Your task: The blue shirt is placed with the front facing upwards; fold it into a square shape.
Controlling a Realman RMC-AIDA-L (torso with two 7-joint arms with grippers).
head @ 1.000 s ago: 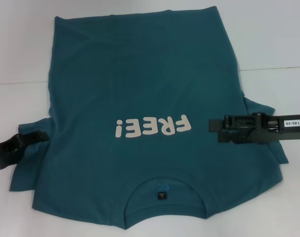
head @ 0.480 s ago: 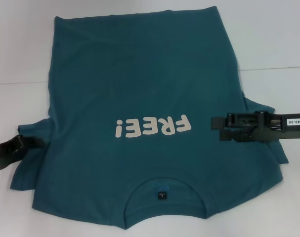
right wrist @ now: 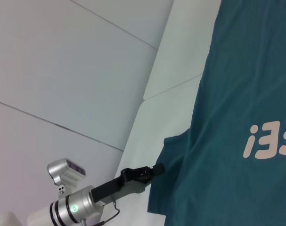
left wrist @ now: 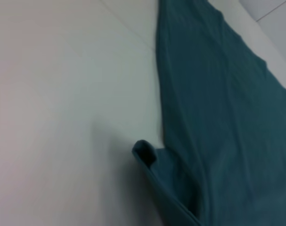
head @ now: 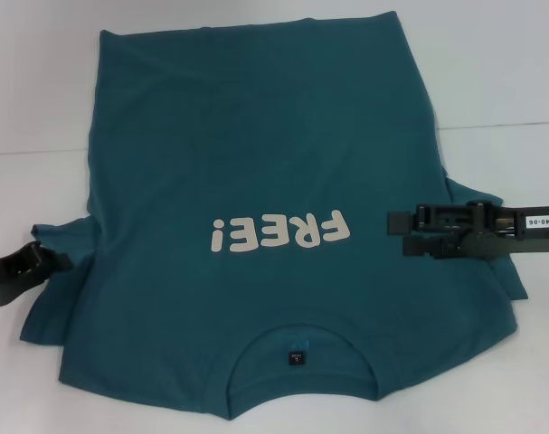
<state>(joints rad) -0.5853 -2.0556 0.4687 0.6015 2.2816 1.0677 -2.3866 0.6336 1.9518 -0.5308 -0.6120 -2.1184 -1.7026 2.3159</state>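
One big blue shirt [head: 265,226] is spread flat on the white table [head: 500,90], front side up. The white word "FREE!" [head: 280,232] is seen across its middle, and it reads upside down in the head view. The collar lies at the near edge, close to the robot, with a small black label [head: 297,359] inside it. The bottom hem lies at the far edge. Both short sleeves stick out at the sides. The left gripper [head: 46,260] is placed low at the tip of the left sleeve [head: 52,289], right at the cloth. Its fingers are nearly together, but it cannot be told if the sleeve is pinched. In the left wrist view, the sleeve's edge [left wrist: 145,153] is seen curled up a little off the table. The right gripper [head: 399,233] is held over the right side of the shirt, near the right sleeve [head: 496,262], just beside the end of the word. Its two fingers are seen wide apart, one above the other, with nothing between them.
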